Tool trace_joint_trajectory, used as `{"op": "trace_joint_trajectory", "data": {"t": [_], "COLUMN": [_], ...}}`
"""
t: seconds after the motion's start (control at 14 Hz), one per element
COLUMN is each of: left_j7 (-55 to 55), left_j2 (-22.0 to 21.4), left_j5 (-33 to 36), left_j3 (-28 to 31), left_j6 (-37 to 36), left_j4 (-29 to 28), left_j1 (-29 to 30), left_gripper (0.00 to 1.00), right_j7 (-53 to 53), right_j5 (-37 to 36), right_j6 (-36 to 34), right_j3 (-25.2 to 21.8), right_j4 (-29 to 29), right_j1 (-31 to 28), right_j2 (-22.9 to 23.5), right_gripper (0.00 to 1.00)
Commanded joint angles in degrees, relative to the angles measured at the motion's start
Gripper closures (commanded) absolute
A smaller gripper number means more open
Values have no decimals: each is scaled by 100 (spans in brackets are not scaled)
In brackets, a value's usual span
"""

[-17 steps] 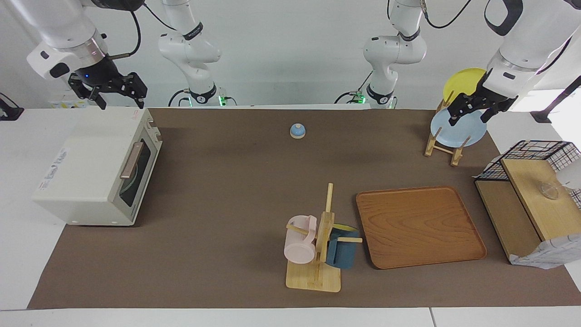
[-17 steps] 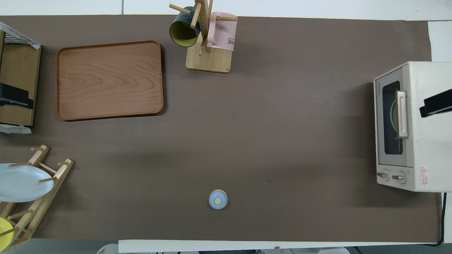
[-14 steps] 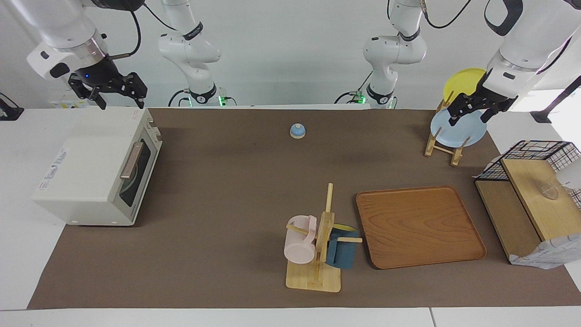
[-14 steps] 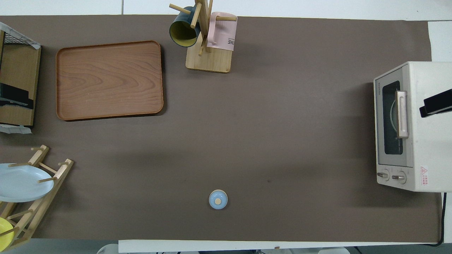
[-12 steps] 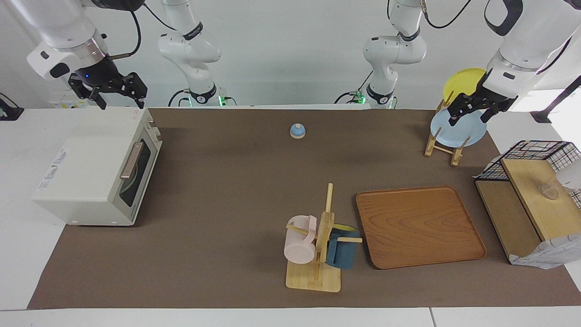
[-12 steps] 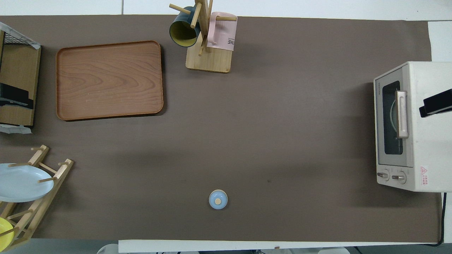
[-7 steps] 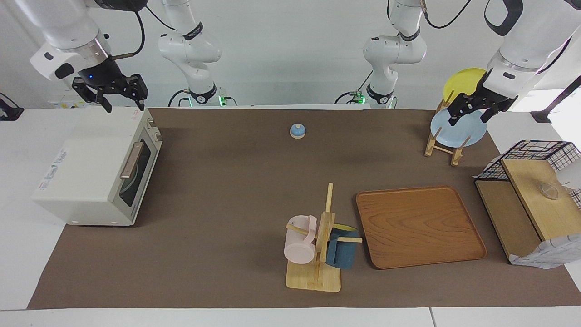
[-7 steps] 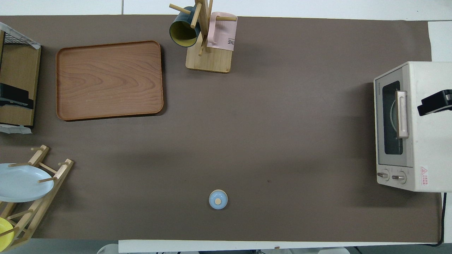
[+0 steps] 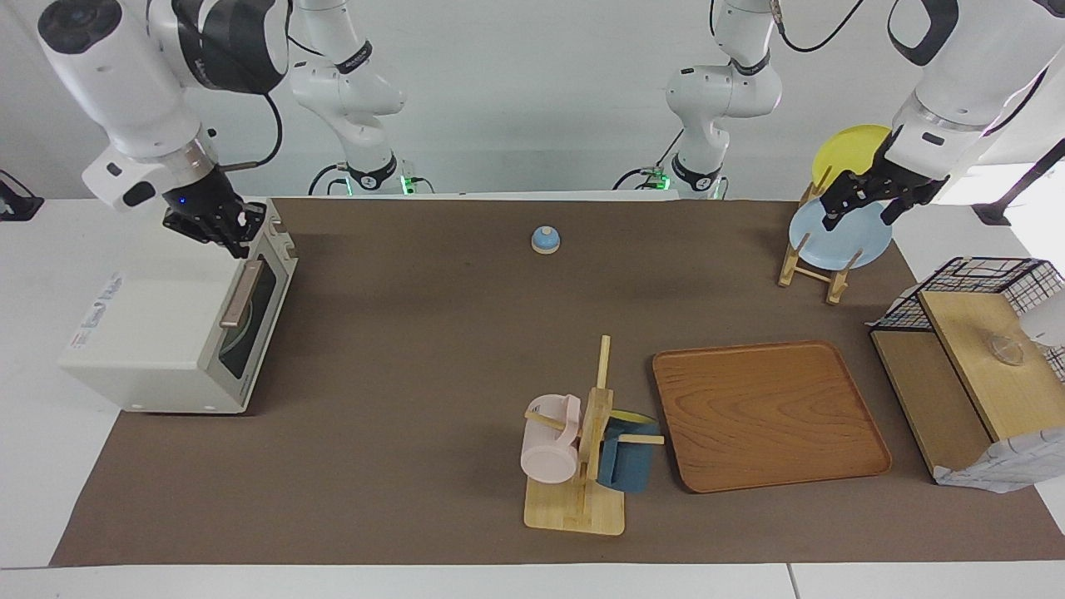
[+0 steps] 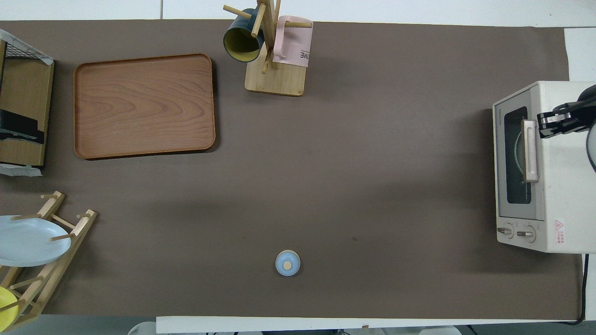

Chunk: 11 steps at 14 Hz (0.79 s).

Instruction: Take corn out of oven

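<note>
Corn is not to be seen; the oven point(image 9: 179, 320) sits at the right arm's end of the table, door closed, something round dim behind the glass. The right gripper point(image 9: 235, 235) hangs over the oven's top by the handle point(image 9: 240, 293), fingertips pinched together, holding nothing. The left gripper point(image 9: 859, 207), jaws wide, waits high up by the wooden shelf.

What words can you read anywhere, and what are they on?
"ME", upside down: pink mug, the rest hidden.
Red warning triangle sticker on the oven, its small print too small to read.
Brand lettering along the oven's door frame: too small to read.
</note>
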Motion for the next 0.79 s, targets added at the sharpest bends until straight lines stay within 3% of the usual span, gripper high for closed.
{"op": "trace_joint_trajectory", "data": {"t": [0.0,0.14,0.71], "left_j7": [-62,-62,-62], "left_j2": [-106,-106,-106], "left_j5": [22,22,22], "left_j3": [8,8,8], "left_j6": [114,114,114], "left_j4": [-132,-132,-132], "left_j1": [2,2,2], "left_gripper": [0,0,0], "right_j7": [226,244,376], "right_j5": [-401,-411,-631], "right_j6": [310,530,733], "right_j3": [48,40,49], "right_j4": [-157,-491,-861], "right_j1": [-11,-55,-19], "right_j2": [197,171,232], "right_gripper": [100,100,100]}}
